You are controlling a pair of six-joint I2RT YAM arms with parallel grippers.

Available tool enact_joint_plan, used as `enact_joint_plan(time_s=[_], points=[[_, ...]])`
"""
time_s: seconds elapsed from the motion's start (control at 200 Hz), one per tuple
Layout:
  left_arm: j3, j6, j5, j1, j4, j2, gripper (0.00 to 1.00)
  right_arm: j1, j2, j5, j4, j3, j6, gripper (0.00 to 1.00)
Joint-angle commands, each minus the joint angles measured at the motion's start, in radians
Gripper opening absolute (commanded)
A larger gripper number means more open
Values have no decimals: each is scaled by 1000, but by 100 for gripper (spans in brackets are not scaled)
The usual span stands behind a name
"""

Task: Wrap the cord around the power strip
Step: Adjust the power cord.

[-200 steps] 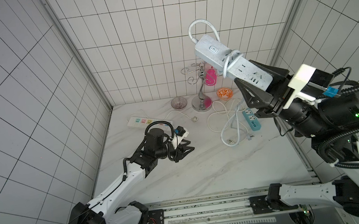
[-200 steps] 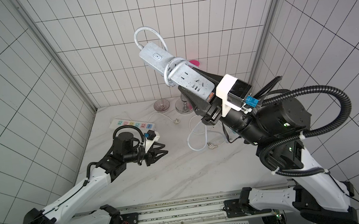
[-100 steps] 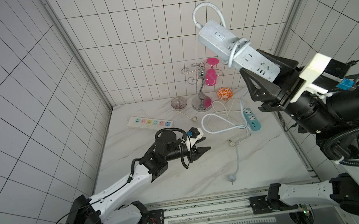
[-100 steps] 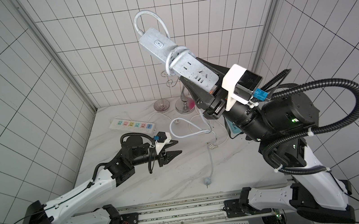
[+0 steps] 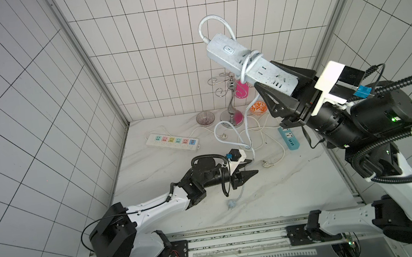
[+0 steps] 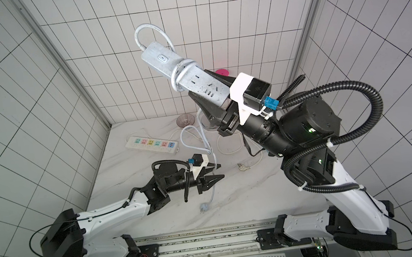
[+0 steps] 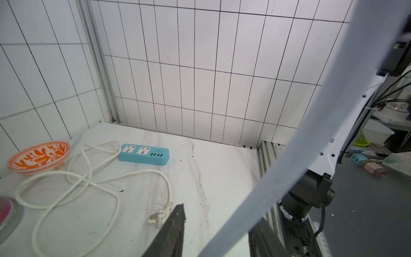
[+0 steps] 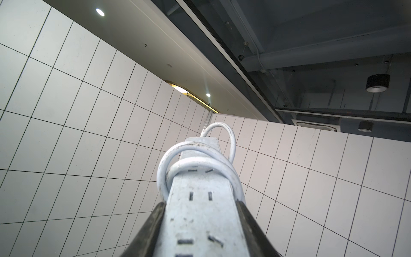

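Observation:
My right gripper [image 5: 263, 73] [image 6: 197, 81] [image 8: 200, 202] is shut on one end of the pale blue-grey power strip [image 5: 227, 50] [image 6: 160, 59] [image 8: 200, 222] and holds it high, tilted up toward the back wall. The cord [image 5: 249, 58] [image 6: 181, 69] [image 8: 200, 165] loops off the far end and circles the strip twice. It then hangs down to the table, with its plug [image 5: 232, 204] [image 6: 204, 207] near the front. My left gripper [image 5: 254, 166] [image 6: 222, 170] [image 7: 219, 218] is low over the table and open. The hanging cord [image 7: 333, 100] runs between its fingers, against one of them.
A white strip with coloured sockets [image 5: 173, 141] lies at the back left. A bright blue strip [image 5: 288, 137] [image 7: 143, 154] lies to the right, amid loose white cable with a plug [image 5: 266, 164] [image 7: 159, 214]. An orange bowl [image 7: 37, 155], a glass bowl [image 5: 205, 118] and a metal stand [image 5: 231, 104] line the back wall.
My left gripper has moved to the right across the table, and the hanging cord now passes between its fingers. The cord's plug has dropped to the table's front. The raised strip shifted slightly.

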Motion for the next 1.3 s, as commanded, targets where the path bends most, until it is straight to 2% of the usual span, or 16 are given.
enact_joint_plan(time_s=[0.0,0.015,0.03,0.04,0.14,0.21,0.31,0.41,0.55,0.685,0.78,0.924,1.144,1.294], points=[[16,-2,30,-4,34,32,24,4,-22,-13,94,118,2,0],[20,-1,35,-4,28,35,19,4,-22,-11,93,118,0,0],[24,1,36,-4,20,38,5,4,-22,-8,92,119,-2,0],[27,4,36,-4,13,40,0,4,-22,-7,93,119,-3,0],[36,35,-17,-1,-79,27,0,4,-25,18,86,117,-19,0],[33,53,-112,4,-173,-4,0,4,-30,46,88,111,-34,0],[13,68,-153,58,-281,-55,0,4,-32,107,98,111,-74,0],[-33,47,-141,171,-367,-124,0,5,-36,169,130,114,-135,0],[-102,-13,-182,345,-444,-218,0,4,-38,237,230,98,-229,0],[-114,-68,-286,540,-548,-247,0,4,-8,273,261,153,-298,0],[-106,-112,-318,680,-622,-250,0,5,2,301,276,181,-343,0],[-148,-173,-359,839,-596,-293,0,4,-19,337,301,187,-397,0],[-175,-230,-456,921,-593,-305,0,4,-85,368,348,165,-452,0],[-165,-236,-490,935,-605,-313,1,5,-114,351,326,162,-411,0]])
